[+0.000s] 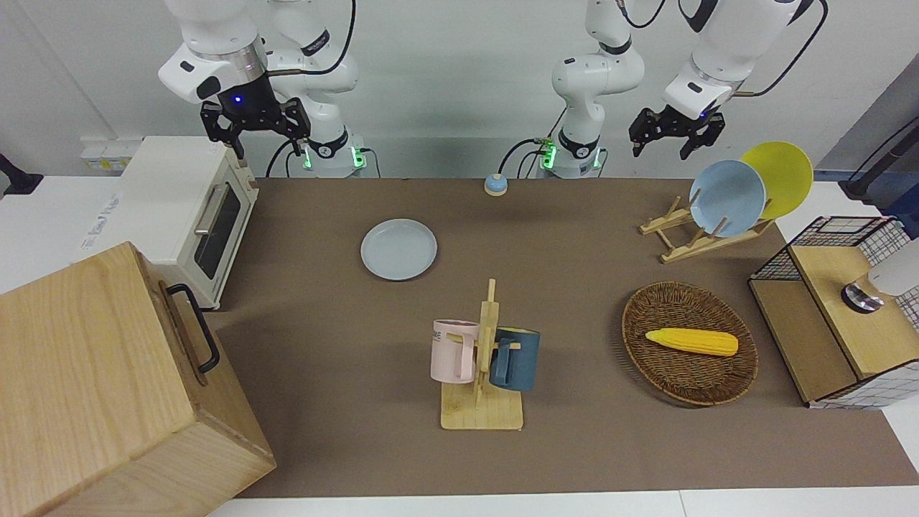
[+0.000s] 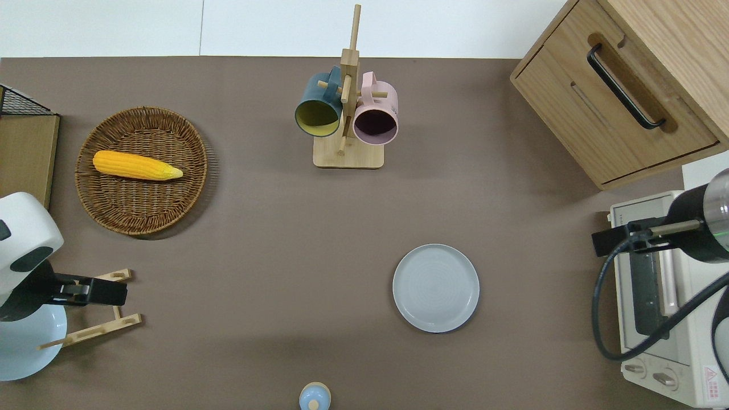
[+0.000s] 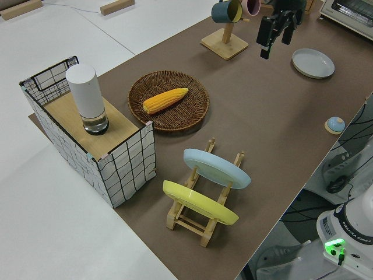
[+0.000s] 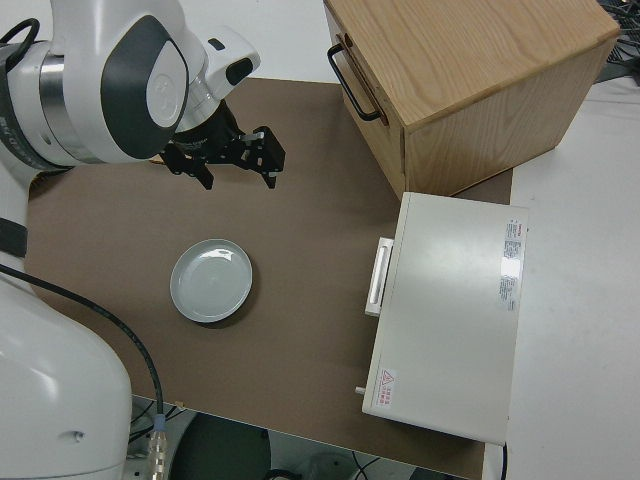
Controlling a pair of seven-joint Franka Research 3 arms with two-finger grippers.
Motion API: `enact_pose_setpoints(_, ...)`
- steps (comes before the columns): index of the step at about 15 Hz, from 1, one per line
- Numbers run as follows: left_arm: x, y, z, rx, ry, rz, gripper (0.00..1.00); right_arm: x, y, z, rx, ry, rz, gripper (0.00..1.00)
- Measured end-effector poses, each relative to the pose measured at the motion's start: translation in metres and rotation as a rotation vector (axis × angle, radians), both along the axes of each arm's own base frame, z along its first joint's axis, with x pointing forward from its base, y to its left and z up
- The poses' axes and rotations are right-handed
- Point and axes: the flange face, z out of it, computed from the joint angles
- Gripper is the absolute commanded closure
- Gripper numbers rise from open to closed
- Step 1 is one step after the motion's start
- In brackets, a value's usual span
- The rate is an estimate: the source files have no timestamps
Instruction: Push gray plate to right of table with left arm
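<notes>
Plate [image 1: 398,249] flat on table [image 1: 574,445], toward right arm's end, untouched. Left gripper [image 1: 676,133], fingers apart, hangs over dish rack [image 1: 700,233]; descending there risks striking racked plates. Right arm parked.

The front camera sits across the table [image 1: 574,237] facing both robots, taking in its whole width. The overhead one looks straight down, arms entering from the left and right. The left side camera is raised at the left arm's end, looking diagonally along. The right side camera hangs close above the right arm. All four catch the gray plate [image 2: 435,287]
</notes>
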Motion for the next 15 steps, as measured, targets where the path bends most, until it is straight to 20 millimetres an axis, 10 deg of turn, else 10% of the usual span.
enact_pose_setpoints(15,-0.0003,-0.0062,-0.0003,0.003,0.000,-0.012,0.01,0.0000,0.0000,0.0000,0.000,0.000,0.000,0.005)
